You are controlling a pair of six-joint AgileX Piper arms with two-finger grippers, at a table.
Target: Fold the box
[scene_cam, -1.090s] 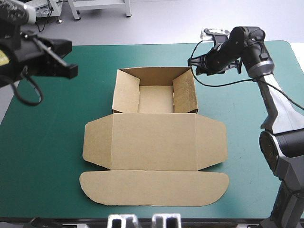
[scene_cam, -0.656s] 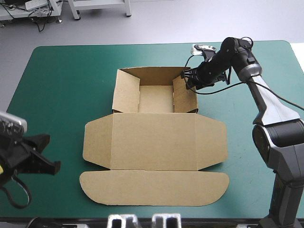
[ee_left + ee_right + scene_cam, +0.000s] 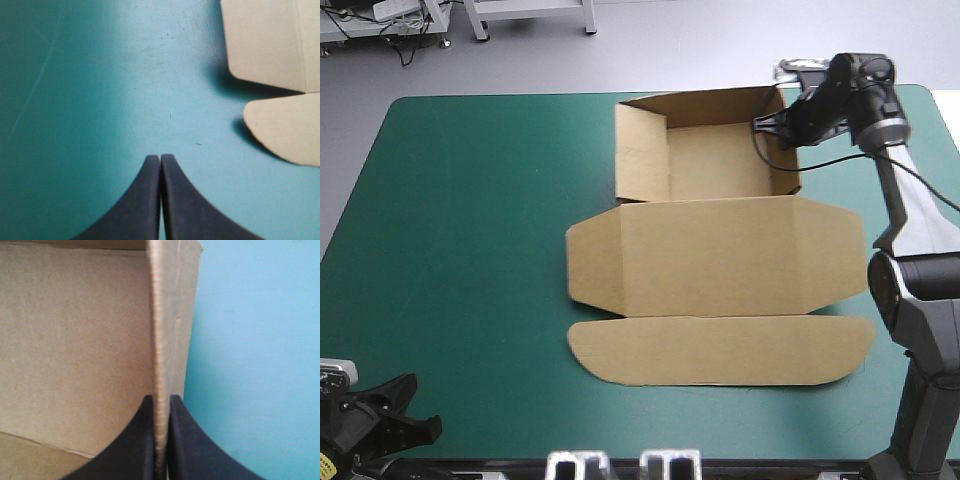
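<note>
The brown box (image 3: 720, 250) lies toward the table's far right: an open tray with raised walls and the lid spread flat toward the near edge, ending in a rounded flap (image 3: 720, 350). My right gripper (image 3: 782, 128) is shut on the tray's right wall, and the right wrist view shows that wall's edge (image 3: 159, 315) pinched between the black fingers (image 3: 160, 407). My left gripper (image 3: 420, 408) sits low at the near left corner, shut on nothing (image 3: 160, 158). In its wrist view the lid's corner (image 3: 270, 45) and the rounded flap (image 3: 290, 132) lie ahead and to one side.
The teal-green cover (image 3: 470, 250) stretches bare across the left half of the table. The tray's far wall stands close to the table's far edge (image 3: 620, 96).
The box has slid to the right and toward the far edge with my right gripper on its wall. My left arm has swung from the far left down to the near left corner.
</note>
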